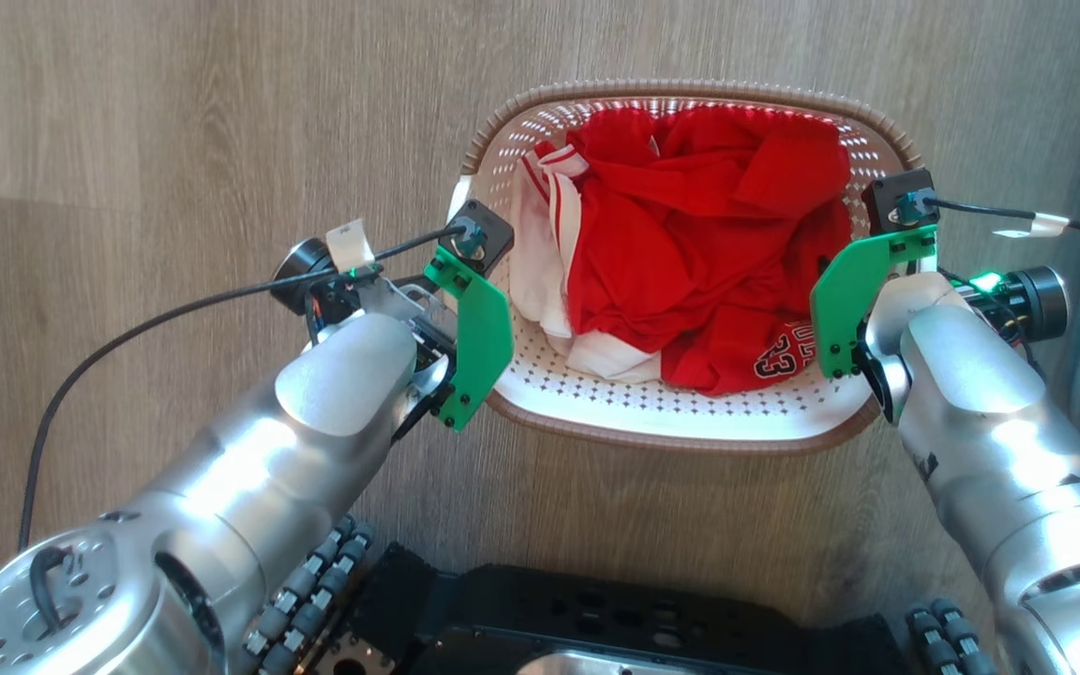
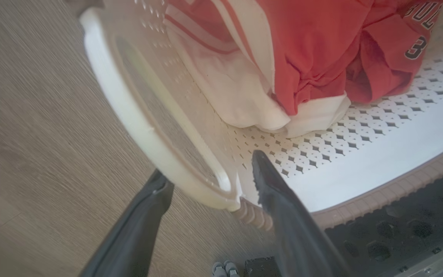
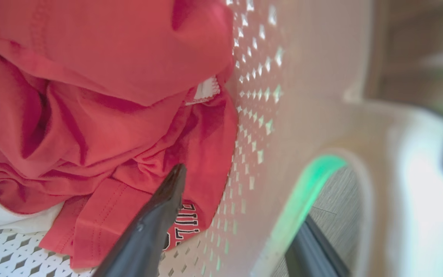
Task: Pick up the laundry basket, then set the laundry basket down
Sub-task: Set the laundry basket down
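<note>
Squarely ahead of the robot's dark base (image 1: 596, 609) sat the laundry basket (image 1: 662, 412), over the wooden floor (image 1: 174, 141); whether it rested on the boards or hung just clear of them could not be told. Inside it lay crumpled red clothing (image 1: 690, 253), with a white piece (image 1: 535, 272) towards the basket's left wall and part of a printed number showing near its front.

At the basket's left end, the left gripper (image 2: 209, 165) straddled the white side handle (image 2: 129, 107): one dark finger (image 2: 144, 227) stood outside the loop and the other (image 2: 279, 200) inside the perforated wall. At the basket's right end, the right gripper (image 3: 242, 194) stood likewise, its inner finger (image 3: 148, 227) over the red cloth and its outer finger (image 3: 313, 250) half hidden behind the handle (image 3: 417, 173). Both pairs of jaws stood apart around the plastic, though whether they pressed on it could not be made out. From the head, green camera mounts (image 1: 476, 333) covered the fingers, and the basket's near handle was blurred in the right wrist view.
</note>
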Robot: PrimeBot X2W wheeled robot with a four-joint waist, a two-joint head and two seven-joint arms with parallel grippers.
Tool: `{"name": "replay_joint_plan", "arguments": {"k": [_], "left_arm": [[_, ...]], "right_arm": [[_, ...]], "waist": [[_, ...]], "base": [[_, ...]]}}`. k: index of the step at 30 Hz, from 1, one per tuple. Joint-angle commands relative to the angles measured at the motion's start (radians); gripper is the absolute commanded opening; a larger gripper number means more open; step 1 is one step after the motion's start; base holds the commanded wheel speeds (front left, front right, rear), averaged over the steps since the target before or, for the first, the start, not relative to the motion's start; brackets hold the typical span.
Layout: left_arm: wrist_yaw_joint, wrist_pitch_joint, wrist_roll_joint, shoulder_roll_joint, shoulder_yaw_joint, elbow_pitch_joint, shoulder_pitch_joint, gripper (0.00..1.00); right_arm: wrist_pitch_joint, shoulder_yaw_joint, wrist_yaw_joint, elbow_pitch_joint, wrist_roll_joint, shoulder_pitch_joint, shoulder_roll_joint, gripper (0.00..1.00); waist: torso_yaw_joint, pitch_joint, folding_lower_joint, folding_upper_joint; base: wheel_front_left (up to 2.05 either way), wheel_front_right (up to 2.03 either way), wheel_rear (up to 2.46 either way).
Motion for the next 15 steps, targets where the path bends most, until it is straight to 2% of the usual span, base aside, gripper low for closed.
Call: {"name": "replay_joint_plan", "arguments": {"k": [1,7,15], "left_arm": [[0.003,-0.006,-0.007,0.011,0.005,-0.012,0.018,1.0],[0.03,-0.035,-0.026,0.011,0.005,0.011,0.026,1.0],[0.039,-0.056,-0.039,0.011,0.005,0.031,0.062,1.0]], "right_arm": [[-0.01,0.017,0.007,-0.006,-0.01,0.03,0.028,1.0],[0.017,0.014,0.007,0.013,-0.008,0.043,0.028,1.0],[0.058,0.028,0.007,0.026,0.013,0.085,0.028,1.0]], "waist": [[0.001,-0.008,0.0,0.0],[0.003,-0.057,0.0,0.0],[0.006,-0.155,0.0,0.0]], "base": [[0.0,0.0,0.0],[0.0,0.0,0.0],[0.0,0.0,0.0]]}}
